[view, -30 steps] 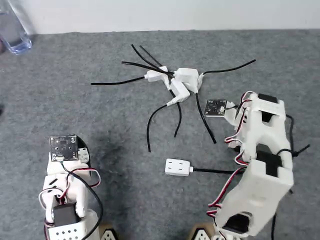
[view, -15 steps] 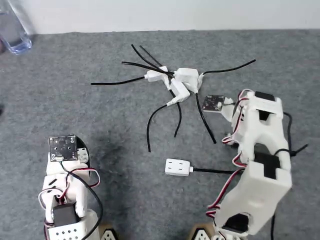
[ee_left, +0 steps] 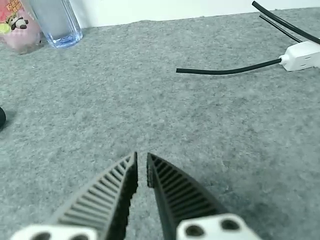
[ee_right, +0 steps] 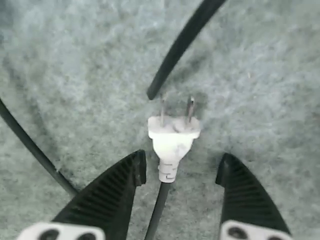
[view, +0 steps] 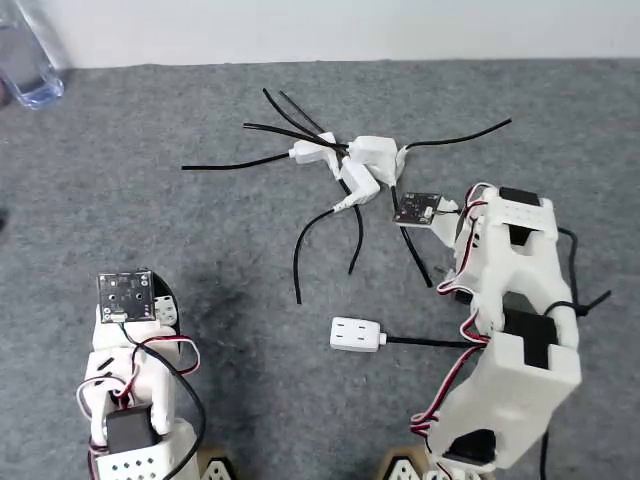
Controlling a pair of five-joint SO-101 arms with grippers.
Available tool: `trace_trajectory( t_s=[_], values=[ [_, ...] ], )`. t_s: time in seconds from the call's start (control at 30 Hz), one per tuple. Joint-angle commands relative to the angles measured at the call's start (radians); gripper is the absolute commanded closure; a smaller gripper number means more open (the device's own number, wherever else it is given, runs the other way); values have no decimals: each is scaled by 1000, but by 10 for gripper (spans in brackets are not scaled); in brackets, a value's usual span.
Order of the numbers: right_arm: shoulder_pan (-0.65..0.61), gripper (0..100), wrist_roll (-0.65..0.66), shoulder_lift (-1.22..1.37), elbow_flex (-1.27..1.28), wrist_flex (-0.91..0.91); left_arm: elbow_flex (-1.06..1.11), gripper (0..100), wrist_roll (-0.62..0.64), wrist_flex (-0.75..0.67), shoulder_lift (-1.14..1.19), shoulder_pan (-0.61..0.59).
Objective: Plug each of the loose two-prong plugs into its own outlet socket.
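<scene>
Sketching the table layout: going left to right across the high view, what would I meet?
Clear glass → left arm → white outlet block → right arm.

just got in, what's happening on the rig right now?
The right gripper is open over the grey carpet, with a loose white two-prong plug lying between its jaws, not gripped yet. The left gripper is shut on nothing, back near its base. A white outlet strip lies between the arms, and a cluster of white sockets with black cords sits farther back.
</scene>
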Motion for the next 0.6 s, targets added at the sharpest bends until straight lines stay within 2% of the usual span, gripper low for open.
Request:
trace_trajectory(
  t_s=[0.0,0.57],
  values=[
    [-12,774,-5,-68,-14,8,-8,963,-9,0,-12,-5],
    [-81,774,-11,-93,32,1,-8,963,-9,-2,-12,-5]
  ],
)
